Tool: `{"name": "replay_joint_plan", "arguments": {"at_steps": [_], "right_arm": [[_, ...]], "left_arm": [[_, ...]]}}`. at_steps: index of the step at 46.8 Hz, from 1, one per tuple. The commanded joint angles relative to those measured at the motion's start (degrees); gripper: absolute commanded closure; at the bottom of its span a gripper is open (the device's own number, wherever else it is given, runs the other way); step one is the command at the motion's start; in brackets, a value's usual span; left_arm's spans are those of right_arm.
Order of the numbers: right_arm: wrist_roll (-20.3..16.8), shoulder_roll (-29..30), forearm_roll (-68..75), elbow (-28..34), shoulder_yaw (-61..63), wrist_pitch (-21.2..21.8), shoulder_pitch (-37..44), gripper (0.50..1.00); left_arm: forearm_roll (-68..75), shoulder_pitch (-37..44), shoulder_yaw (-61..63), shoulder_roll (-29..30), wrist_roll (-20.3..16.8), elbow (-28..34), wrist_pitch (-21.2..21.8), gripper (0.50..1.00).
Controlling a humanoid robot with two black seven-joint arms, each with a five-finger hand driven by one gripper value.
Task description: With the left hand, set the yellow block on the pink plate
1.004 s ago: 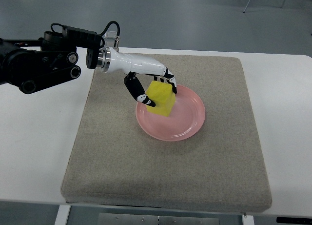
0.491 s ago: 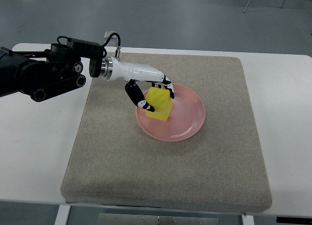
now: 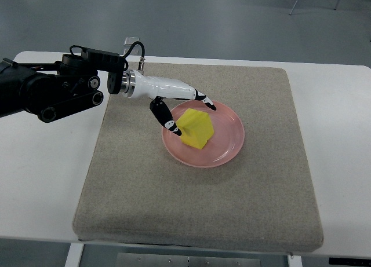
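I am looking down at the left hand (image 3: 184, 108), which is reaching in from the left edge over a grey mat (image 3: 197, 209) lying on the white table (image 3: 40, 180). Its fingers (image 3: 169, 122) are spreading apart and holding nothing; the dark-tipped thumb is sitting just beside the yellow block (image 3: 197, 129), touching or nearly touching its left edge, while another fingertip is hanging above the plate's far rim. The block is resting tilted on the left half of the pink plate (image 3: 223, 141), which is sitting near the middle of the mat. Nothing is crowding the plate on its right or near side. A black cable (image 3: 134, 47) is looping over the wrist. I am seeing no readable writing anywhere.
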Motion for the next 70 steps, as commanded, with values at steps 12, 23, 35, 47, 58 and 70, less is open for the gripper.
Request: {"name": "replay_joint_plan", "arguments": {"at_steps": [12, 23, 35, 47, 58, 70], "right_arm": [[-0.01, 0.0, 0.0, 0.0, 0.0, -0.03, 0.0, 0.576], [-0.01, 0.0, 0.0, 0.0, 0.0, -0.03, 0.0, 0.576], [-0.01, 0.0, 0.0, 0.0, 0.0, -0.03, 0.0, 0.576], [-0.01, 0.0, 0.0, 0.0, 0.0, 0.06, 0.0, 0.576], [-0.01, 0.0, 0.0, 0.0, 0.0, -0.03, 0.0, 0.576], [-0.01, 0.0, 0.0, 0.0, 0.0, -0.03, 0.0, 0.576]], "left_arm": [[-0.97, -0.09, -0.72, 0.27, 0.0, 0.0, -0.01, 0.51], [-1.41, -0.26, -1.16, 1.15, 0.0, 6.67, 0.08, 0.51], [-2.63, 0.35, -5.46, 0.71, 0.08, 16.52, 0.34, 0.51], [-7.64, 2.64, -5.82, -0.61, 0.7, 23.37, 3.5, 0.51], [-20.55, 5.1, -5.91, -5.97, 4.91, 29.18, 6.31, 0.51], [-40.24, 5.89, -5.99, -7.47, 8.87, 29.27, 10.1, 0.51]]}}
